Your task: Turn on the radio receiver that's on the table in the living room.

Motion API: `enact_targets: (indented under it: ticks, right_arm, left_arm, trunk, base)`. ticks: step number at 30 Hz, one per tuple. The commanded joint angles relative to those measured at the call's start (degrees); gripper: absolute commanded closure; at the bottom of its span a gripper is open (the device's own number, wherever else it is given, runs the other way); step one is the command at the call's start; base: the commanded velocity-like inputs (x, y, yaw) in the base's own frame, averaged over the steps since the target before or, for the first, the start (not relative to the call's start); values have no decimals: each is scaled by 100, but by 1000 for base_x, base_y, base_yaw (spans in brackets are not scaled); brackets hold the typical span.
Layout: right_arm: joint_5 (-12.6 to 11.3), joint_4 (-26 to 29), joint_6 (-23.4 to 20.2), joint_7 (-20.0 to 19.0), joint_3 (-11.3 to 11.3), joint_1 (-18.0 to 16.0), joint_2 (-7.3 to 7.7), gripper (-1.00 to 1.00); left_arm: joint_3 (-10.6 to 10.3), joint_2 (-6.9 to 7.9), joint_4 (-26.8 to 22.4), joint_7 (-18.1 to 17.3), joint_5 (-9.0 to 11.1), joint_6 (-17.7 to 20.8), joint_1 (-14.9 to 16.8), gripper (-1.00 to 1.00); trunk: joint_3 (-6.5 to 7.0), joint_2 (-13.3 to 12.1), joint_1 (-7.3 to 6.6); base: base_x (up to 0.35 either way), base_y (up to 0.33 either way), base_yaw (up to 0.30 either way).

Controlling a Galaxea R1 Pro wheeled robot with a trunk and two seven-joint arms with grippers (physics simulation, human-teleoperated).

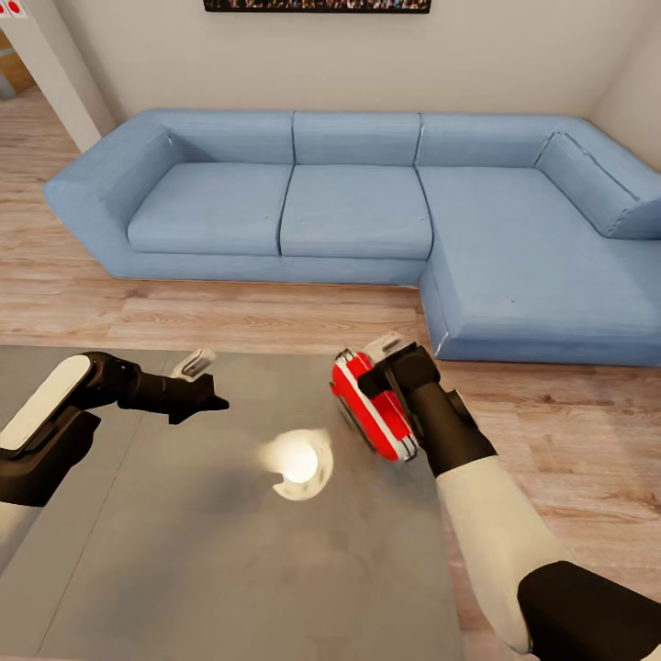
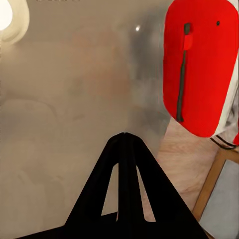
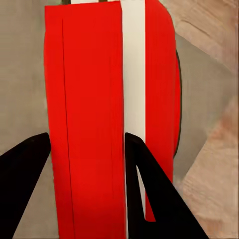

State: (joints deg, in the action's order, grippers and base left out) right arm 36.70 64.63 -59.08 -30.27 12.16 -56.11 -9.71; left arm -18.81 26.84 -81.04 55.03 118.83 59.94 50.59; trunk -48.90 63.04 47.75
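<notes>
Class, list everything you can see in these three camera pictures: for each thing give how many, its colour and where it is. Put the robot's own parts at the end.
radio receiver: one, bright red with white trim, at the table's far right edge, between the right gripper's fingers.
table: one, grey and glossy, in front of the robot, reflecting a lamp.
sofa: one, blue, L-shaped, beyond the table against the wall.
picture: one, dark, on the wall above the sofa, its lower edge in view.
floor: light wood planks, between table and sofa.
left gripper: one, black, fingers together, above the table to the radio's left.
right gripper: one, black, fingers either side of the radio receiver.
</notes>
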Motion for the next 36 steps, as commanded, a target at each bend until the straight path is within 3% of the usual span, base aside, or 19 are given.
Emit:
enact_targets:
  ticks: [1, 8, 11, 12, 14, 36]
  right_arm:
    - [-296, -69, -92, -25, 1, 4, -2, 100]
    - [-310, -264, -92, 24, -149, 4, -5, 100]
    - [-308, -541, -53, 130, -338, 4, -14, 100]
    - [-305, -875, 231, 293, -530, 4, -25, 100]
    - [-305, -1122, 356, 392, -607, 4, -29, 100]
    - [-314, -1357, 534, 451, -662, 4, -29, 100]
  left_arm:
    - [0, -1, 0, 0, 0, 0, 1, 100]
    - [-11, -3, 19, 8, -9, 0, 4, 100]
    - [-15, -9, 54, 8, -9, 0, 4, 100]
    - [-22, -27, 104, 8, -9, 0, 4, 100]
    - [-29, -35, 142, 8, -9, 0, 4, 100]
    - [-35, -38, 160, 8, -9, 0, 4, 100]
  trunk:
    - [-1, 0, 0]
    - [-1, 0, 0]
    - [-1, 0, 0]
    - [-1, 0, 0]
    - [-1, 0, 0]
    - [-1, 0, 0]
  base:
    - [0, 0, 0]
    - [0, 0, 0]
    - [0, 0, 0]
    - [0, 0, 0]
    - [0, 0, 0]
    - [0, 0, 0]
